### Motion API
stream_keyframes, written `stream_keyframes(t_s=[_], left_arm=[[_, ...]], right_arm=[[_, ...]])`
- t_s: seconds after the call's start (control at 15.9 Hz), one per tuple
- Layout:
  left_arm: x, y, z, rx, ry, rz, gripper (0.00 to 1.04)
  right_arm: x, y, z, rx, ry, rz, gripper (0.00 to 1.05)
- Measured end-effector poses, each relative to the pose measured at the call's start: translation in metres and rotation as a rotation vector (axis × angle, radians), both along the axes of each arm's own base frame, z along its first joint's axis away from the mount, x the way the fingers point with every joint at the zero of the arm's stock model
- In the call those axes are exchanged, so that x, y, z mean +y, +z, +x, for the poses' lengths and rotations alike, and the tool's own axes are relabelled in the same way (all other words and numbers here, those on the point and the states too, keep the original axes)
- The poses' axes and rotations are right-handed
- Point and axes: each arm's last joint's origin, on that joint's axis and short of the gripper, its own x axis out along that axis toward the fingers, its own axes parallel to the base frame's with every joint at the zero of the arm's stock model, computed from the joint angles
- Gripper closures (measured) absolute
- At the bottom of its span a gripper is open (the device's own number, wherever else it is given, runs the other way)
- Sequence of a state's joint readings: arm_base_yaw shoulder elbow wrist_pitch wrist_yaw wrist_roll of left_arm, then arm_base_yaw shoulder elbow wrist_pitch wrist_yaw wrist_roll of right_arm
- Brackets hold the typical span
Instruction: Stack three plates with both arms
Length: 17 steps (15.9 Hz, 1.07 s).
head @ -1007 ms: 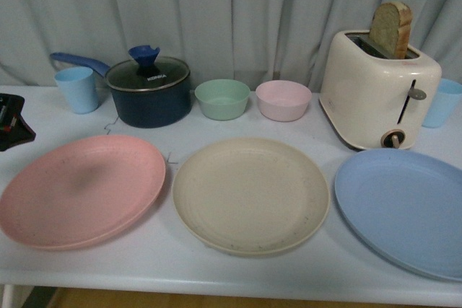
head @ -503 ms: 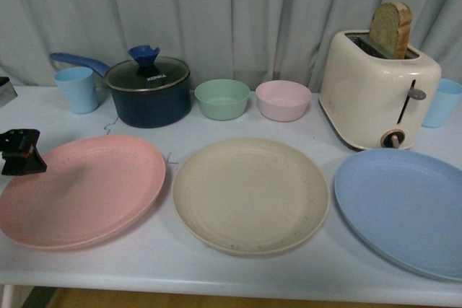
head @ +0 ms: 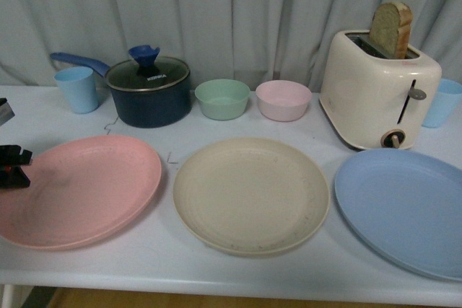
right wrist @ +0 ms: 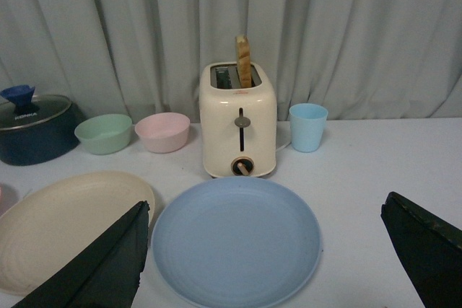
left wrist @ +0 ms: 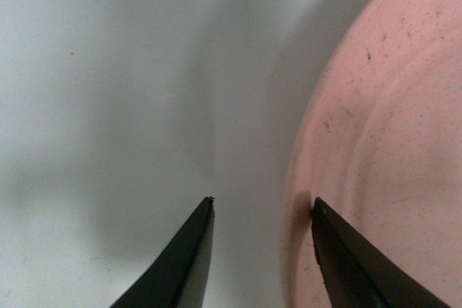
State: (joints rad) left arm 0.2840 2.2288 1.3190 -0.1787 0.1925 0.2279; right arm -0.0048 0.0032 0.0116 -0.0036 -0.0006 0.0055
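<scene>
Left pincer (left wrist: 263,202): slim black fingers (left wrist: 180,257) spread apart, gripping nothing. It sits low at the outer left edge of the large, shallow, round matte pink plate (head: 83,189). In the left wrist view one finger lies over the bare white worktop (left wrist: 94,106) and the other over the plate's rim, so the rim falls between them. This reads as lining up for an edge pinch, since a flat plate offers no other hold. I cannot tell whether either tip touches yet. The plate lies flat at the left of the front row, with dark speckles and faint concentric rings. Right pincer (right wrist: 263,214): gaping wide and empty, held well above the large round matte blue plate (right wrist: 234,243), which lies flat at the right of the row. It is out of the front view. The large round matte beige plate (head: 250,194) lies between the other two, apart from both, and looks the likely base for the stack. Nothing is stacked yet. Behind the row stand a cream toaster (head: 375,91) with a bread slice (head: 392,28) upright in it, small green (head: 222,99) and pink bowls (head: 283,99), and a lidded dark blue saucepan (head: 149,91). All are close enough to crowd any lift that swings rearward.
</scene>
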Motion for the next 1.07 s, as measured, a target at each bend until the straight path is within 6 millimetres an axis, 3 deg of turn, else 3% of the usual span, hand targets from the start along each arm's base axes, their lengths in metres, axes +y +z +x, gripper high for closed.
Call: stream_keyframes(t_s=[0.06,0.13,0.19,0.76,1.07], left_arm=[[-0.001,0.000,0.000,-0.001,-0.001,-0.004,0.74],[-0.002,0.001,0.001,-0.007,0.004,-0.023,0.94],[0.001,0.011,-0.003,-0.038,0.019,-0.051,1.02],[-0.024,0.093,-0.034,-0.197,0.084,-0.056,1.02],[-0.084,0.148,-0.042,-0.350,-0.014,-0.130,1.02]], right_arm=[[0.000,0.000,0.000,0.000,0.000,0.000,0.06],[0.000,0.000,0.000,0.000,0.000,0.000,0.06],[0.000,0.000,0.000,0.000,0.000,0.000,0.06],[0.000,0.000,0.000,0.000,0.000,0.000,0.06],[0.000,0.000,0.000,0.000,0.000,0.000,0.06]])
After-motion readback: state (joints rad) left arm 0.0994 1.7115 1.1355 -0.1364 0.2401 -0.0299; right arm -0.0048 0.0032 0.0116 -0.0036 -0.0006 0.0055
